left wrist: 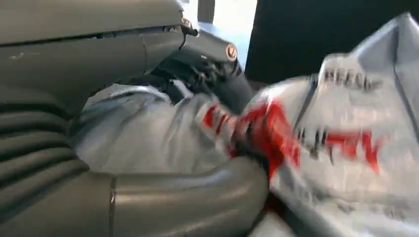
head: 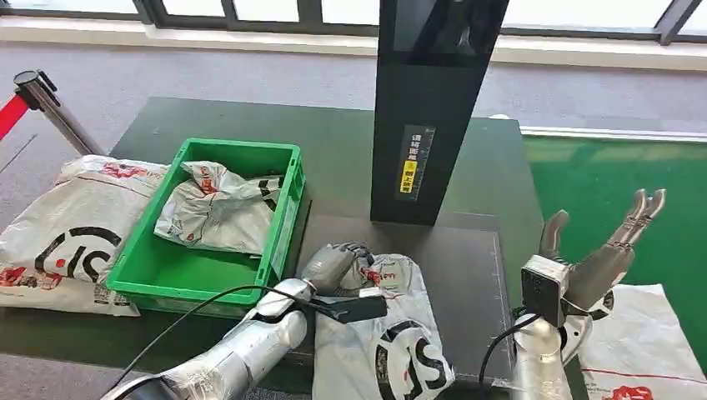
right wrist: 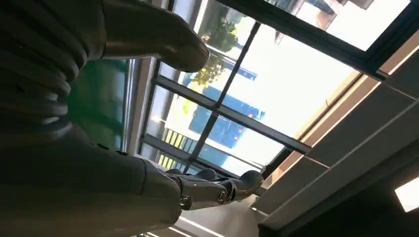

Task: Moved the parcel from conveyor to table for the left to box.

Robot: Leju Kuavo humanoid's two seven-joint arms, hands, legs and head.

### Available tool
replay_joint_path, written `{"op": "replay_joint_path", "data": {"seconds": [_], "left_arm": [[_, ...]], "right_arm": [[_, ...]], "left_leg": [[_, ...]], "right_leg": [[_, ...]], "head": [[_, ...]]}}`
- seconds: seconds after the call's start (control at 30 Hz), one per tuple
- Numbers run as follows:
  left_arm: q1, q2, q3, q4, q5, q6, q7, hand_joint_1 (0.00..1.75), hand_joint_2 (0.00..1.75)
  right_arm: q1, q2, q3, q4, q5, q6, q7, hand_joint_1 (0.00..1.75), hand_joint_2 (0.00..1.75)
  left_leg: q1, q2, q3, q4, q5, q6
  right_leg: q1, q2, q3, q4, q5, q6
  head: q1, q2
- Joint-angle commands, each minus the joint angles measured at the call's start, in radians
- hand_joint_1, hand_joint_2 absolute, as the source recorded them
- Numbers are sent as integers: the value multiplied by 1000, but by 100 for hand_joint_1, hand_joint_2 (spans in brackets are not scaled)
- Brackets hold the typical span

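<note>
A white plastic parcel (head: 392,325) with red and black print lies on the dark table mat, near the front edge. My left hand (head: 333,265) grips the parcel's upper end; in the left wrist view the thumb and fingers (left wrist: 197,195) close around the crumpled wrapper (left wrist: 316,148). My right hand (head: 604,250) is raised above the right side of the table, fingers spread and holding nothing. In the right wrist view that hand (right wrist: 148,192) points up at the windows. A green crate (head: 213,225) to the left holds another white parcel (head: 221,208).
A tall black pillar (head: 429,108) stands behind the mat. A large white parcel (head: 71,225) lies left of the crate. Another parcel (head: 642,342) lies on the green conveyor (head: 617,183) at the right. A barrier post (head: 33,96) with a red belt stands far left.
</note>
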Motion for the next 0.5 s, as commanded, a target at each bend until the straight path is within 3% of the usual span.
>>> {"op": "replay_joint_path", "data": {"seconds": [0.03, 0.17, 0.23, 0.27, 0.3, 0.33, 0.37, 0.4, 0.5], "left_arm": [[25, 11, 57, 36, -45, 34, 37, 175, 175], [20, 11, 73, 36, -86, 53, 63, 175, 175], [15, 8, 84, 22, -180, 327, 150, 175, 175], [42, 27, 133, -112, -300, 451, 225, 175, 175], [121, 23, 266, -254, -415, 451, 205, 175, 175], [198, -33, 466, -551, -511, 451, 86, 175, 175], [231, -72, 579, -659, -534, 451, -13, 175, 175], [248, -96, 650, -739, -541, 451, -86, 175, 175], [274, -96, 704, -897, -471, 451, -185, 175, 175]], "right_arm": [[-24, 0, -45, 46, -6, 3, 2, 0, 175], [-22, 1, -51, 41, -5, 3, 2, 0, 175], [-4, 11, -71, 15, 3, 3, 2, 0, 175], [16, 18, -78, -12, 4, 3, 2, 0, 175], [28, 18, -73, -25, -2, 3, 2, 0, 175], [37, 23, -72, -36, -2, 3, 2, 0, 175], [40, 24, -69, -39, -2, 3, 2, 0, 175], [39, 26, -68, -38, 0, 3, 2, 0, 175], [29, 25, -65, -29, -5, 3, 2, 0, 175]], "left_leg": [[0, 5, 3, -4, 0, 0], [1, 5, 3, -3, 0, 0], [1, 3, 3, -2, 0, 0], [0, 3, 3, -3, 0, 0], [1, 3, 2, -3, 0, 0], [1, 3, 3, -3, 0, 0], [0, 1, 0, -1, 0, 0], [0, 1, -2, 0, 0, 0], [1, 3, -4, 2, -1, 1]], "right_leg": [[1, 3, 2, -4, 2, -2], [1, 3, 2, -4, 1, -2], [1, 2, 1, -2, 1, -1], [1, 2, 1, -3, 1, -2], [2, 1, 2, -3, 1, -2], [2, 1, 2, -4, 1, -2], [1, 0, -1, -1, 0, -1], [1, -1, -3, 0, 0, -1], [2, 0, -5, 1, -1, -2]], "head": [[0, 0], [0, 0], [0, 0], [0, 0], [0, 0], [0, 0], [0, 0], [0, 0], [0, 0]]}}
